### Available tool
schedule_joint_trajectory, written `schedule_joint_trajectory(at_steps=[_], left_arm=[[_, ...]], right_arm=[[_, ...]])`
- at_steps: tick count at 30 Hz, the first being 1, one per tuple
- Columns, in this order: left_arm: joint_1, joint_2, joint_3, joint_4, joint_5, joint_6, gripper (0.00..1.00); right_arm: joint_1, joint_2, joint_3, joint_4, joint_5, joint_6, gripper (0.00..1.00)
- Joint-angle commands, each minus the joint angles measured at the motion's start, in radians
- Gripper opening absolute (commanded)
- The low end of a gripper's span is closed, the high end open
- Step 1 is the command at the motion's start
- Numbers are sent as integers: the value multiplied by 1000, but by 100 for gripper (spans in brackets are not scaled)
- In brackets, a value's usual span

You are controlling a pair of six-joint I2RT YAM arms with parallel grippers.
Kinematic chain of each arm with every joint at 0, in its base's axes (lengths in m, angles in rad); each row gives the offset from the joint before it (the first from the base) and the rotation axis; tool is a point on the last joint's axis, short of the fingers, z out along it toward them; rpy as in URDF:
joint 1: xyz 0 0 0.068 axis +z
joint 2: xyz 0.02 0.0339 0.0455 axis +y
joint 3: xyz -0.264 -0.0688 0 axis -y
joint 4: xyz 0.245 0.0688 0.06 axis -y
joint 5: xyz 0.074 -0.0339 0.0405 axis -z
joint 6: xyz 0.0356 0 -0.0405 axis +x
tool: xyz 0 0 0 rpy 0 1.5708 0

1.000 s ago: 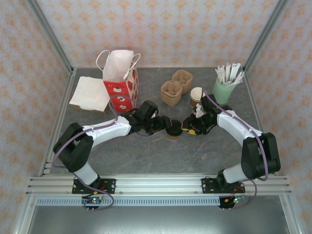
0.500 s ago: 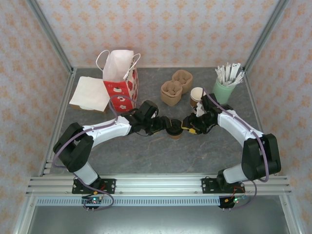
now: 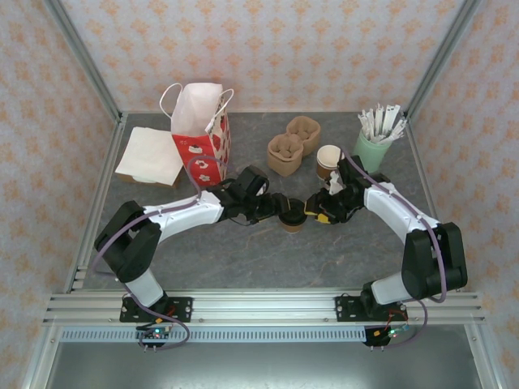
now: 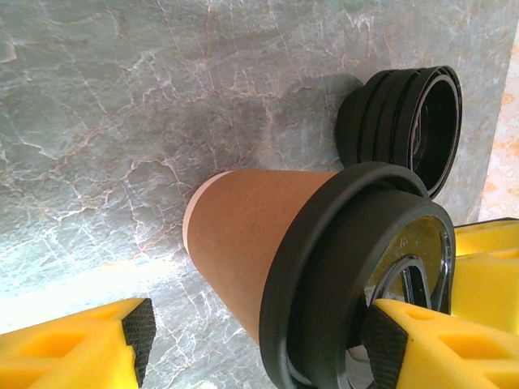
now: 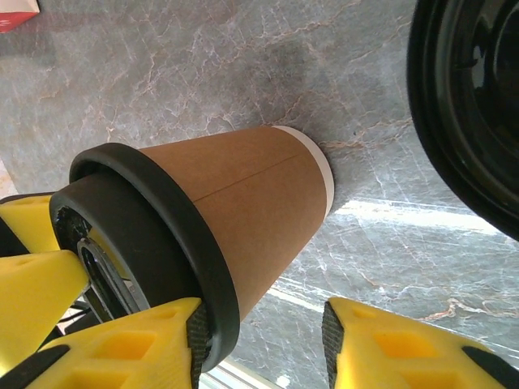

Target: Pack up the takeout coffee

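The coffee cup (image 3: 290, 220) stands on the tabletop (image 3: 268, 259) between the left hand (image 3: 280, 212) and the right hand (image 3: 310, 215), with the bag (image 3: 199, 134) behind.

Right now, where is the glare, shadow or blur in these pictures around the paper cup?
Left wrist view: a white glare band crosses the table left of the cup, whose soft shadow lies above it. Right wrist view: a similar bright strip beside the cup's base, and the spare lids look soft. Top view: even and sharp.

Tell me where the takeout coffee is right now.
In the top view, the takeout coffee stands mid-table between the left gripper and the right gripper, on the near side of the pulp cup carrier.
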Motion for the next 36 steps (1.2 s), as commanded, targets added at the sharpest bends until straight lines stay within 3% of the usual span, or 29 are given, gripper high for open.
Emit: schedule_joint_trajectory(at_steps=[1,18,29,36], left_arm=[[-18,24,37,-89,-24,41,72],[-26,4,58,-112,-43,46,73],[-16,-8,178,-196,-77,86,79],[17,-70,102,-175,-82,43,78]], right_arm=[[-7,-1,13,-26,-7,-25,44],[-23,-53,31,-23,-56,-19,48],[-14,-12,33,6,-68,-5,52],[-3,17,34,9,-64,-11,54]])
